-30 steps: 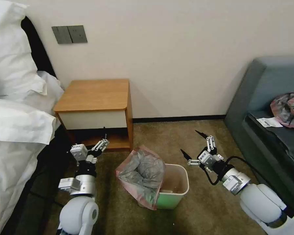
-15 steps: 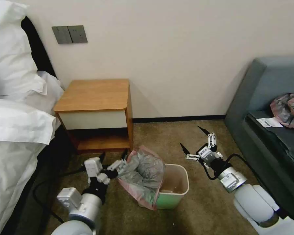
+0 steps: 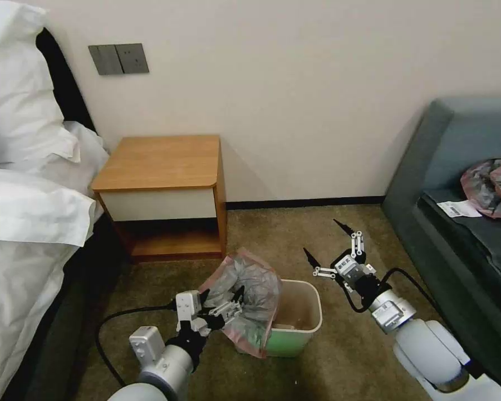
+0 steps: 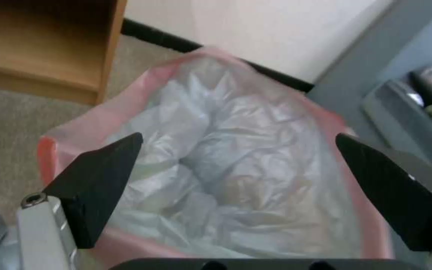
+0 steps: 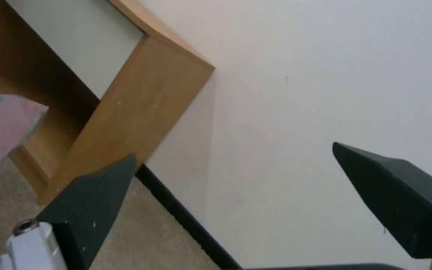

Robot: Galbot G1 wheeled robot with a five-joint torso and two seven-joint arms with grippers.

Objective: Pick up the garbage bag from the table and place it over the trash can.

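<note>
Counting two spread end effectors: left at one garbage bag, right beside one trash can.

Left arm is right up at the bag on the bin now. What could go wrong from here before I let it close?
1. The garbage bag covers only the left side of the trash can; pulling may drag it off.
2. The left gripper, jaws open, faces the bag's mouth; closing may catch thin film and tear it.
3. The right gripper hangs open beside the bin, so nothing steadies it; it may tip.
</note>
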